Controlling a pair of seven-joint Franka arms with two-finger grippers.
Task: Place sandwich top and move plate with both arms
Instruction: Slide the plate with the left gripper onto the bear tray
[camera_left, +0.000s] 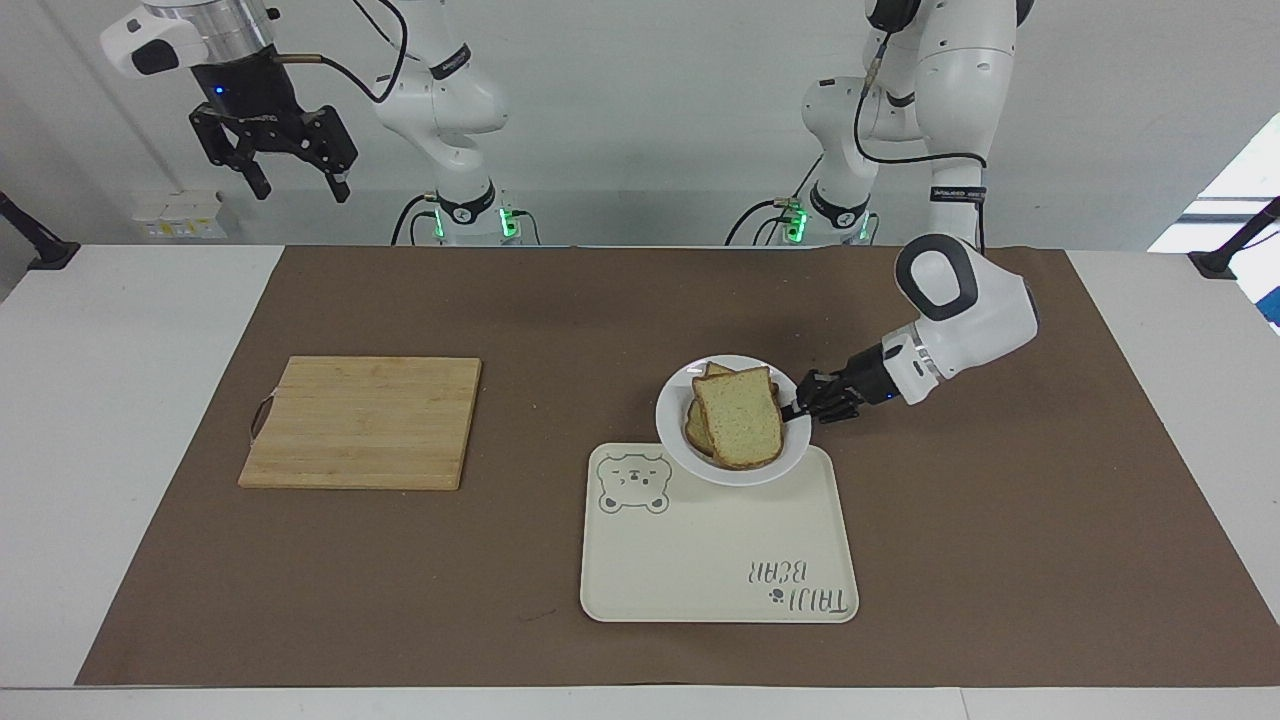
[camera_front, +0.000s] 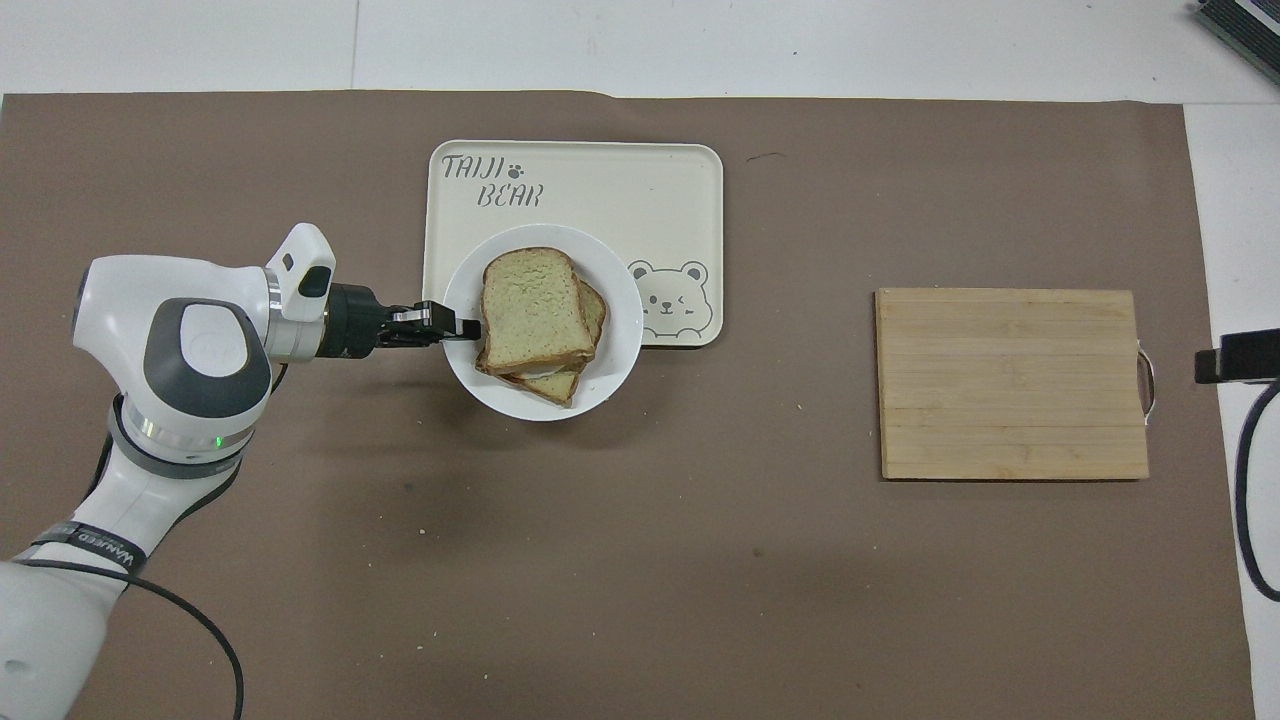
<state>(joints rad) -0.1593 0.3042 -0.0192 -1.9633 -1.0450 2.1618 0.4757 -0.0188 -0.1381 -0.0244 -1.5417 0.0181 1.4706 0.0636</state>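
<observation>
Now left tool (camera_left: 793, 408) clenched on plate (camera_left: 672, 432) rim, bread (camera_left: 738, 418) stacked on it, plate overlapping tray (camera_left: 700, 560), right tool (camera_left: 297, 182) released, raised, waiting.

Plate (camera_left: 735, 470) over tray (camera_left: 700, 560) edge nearest robots; sandwich top (camera_left: 738, 417) on plate; cutting board (camera_left: 360, 422) toward right arm's end.

White table (camera_left: 120, 420), brown mat (camera_left: 1000, 520) over its middle, pale grey wall (camera_left: 650, 100), bright window (camera_left: 1240, 190)
</observation>
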